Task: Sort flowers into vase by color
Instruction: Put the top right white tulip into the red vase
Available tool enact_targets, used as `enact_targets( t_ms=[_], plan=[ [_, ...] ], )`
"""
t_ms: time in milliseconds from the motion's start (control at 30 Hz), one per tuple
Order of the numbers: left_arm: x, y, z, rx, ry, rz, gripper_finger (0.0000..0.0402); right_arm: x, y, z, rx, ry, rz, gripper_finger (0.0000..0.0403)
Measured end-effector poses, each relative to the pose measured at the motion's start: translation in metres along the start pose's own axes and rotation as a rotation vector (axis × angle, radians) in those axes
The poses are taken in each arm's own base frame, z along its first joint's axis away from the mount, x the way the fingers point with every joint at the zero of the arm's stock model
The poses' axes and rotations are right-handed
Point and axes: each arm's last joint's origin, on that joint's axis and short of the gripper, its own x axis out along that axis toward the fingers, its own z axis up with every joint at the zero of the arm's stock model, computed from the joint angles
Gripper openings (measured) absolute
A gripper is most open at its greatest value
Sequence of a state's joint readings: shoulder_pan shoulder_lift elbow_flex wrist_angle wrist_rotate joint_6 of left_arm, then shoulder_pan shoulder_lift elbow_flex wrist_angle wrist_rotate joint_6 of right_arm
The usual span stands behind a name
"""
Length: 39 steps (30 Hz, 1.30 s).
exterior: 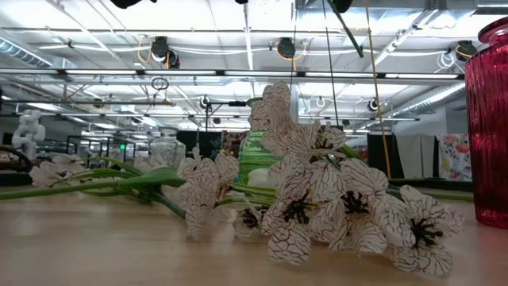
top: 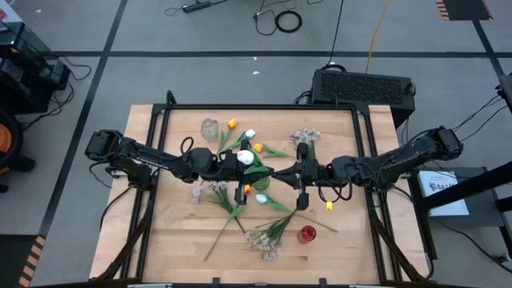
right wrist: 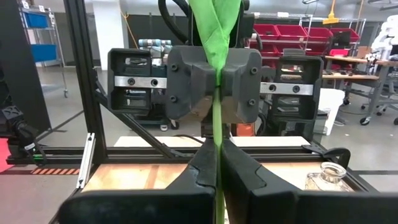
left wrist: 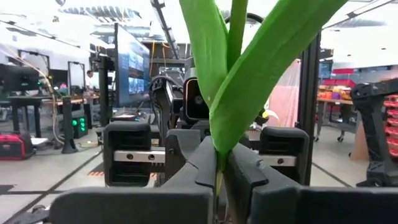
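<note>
Both grippers are seen meeting over the middle of the light wooden table, and one long green-stemmed artificial flower is pinched by both at once; in the right wrist view the right gripper is pressed together on the thin stem, while the left gripper, facing it just beyond, is closed on the same stem higher up; in the left wrist view the left gripper's own fingers are shut at the base of the broad green leaves.

From above, the left gripper and the right gripper are found near each other; the bloom of the held flower cannot be told apart among the others.

On the table, three orange-yellow tulip heads and three white tulip heads can be counted, though some may be hidden by the arms; three bushy sprays of tiny pale blossoms are scattered about.

Three vases are counted: a clear glass vase towards the far left, a ribbed red glass vase at the near right, and a green one seen in the low view, behind the nearest spray.
</note>
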State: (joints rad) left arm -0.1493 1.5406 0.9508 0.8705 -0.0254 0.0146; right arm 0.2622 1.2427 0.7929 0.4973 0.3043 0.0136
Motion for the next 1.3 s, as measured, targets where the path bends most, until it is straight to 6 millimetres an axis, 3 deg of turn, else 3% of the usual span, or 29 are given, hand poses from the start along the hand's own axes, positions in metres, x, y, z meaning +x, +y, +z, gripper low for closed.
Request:
enact_targets(
  t_ms=[200,533,733,1033,1300],
  plan=[
    [-0.004,0.0,0.006,-0.006,0.039,-0.023,0.0011,0.0,0.0,-0.002,0.019,0.019,-0.003,0.003],
    [-0.026,-0.001,0.035,-0.043,0.143,-0.105,0.0009,-0.013,-0.004,0.002,0.045,0.095,-0.025,0.0209],
    [-0.034,-0.012,0.049,-0.073,0.115,-0.147,0.0016,-0.038,-0.012,0.013,0.088,0.149,-0.026,0.0279],
    [-0.027,-0.036,0.052,-0.077,-0.029,-0.221,0.002,-0.08,-0.024,0.027,0.176,0.221,-0.034,0.029],
    [-0.006,-0.042,0.035,-0.065,-0.125,-0.209,0.0021,-0.09,-0.028,0.016,0.038,0.356,-0.091,0.0277]
  ],
)
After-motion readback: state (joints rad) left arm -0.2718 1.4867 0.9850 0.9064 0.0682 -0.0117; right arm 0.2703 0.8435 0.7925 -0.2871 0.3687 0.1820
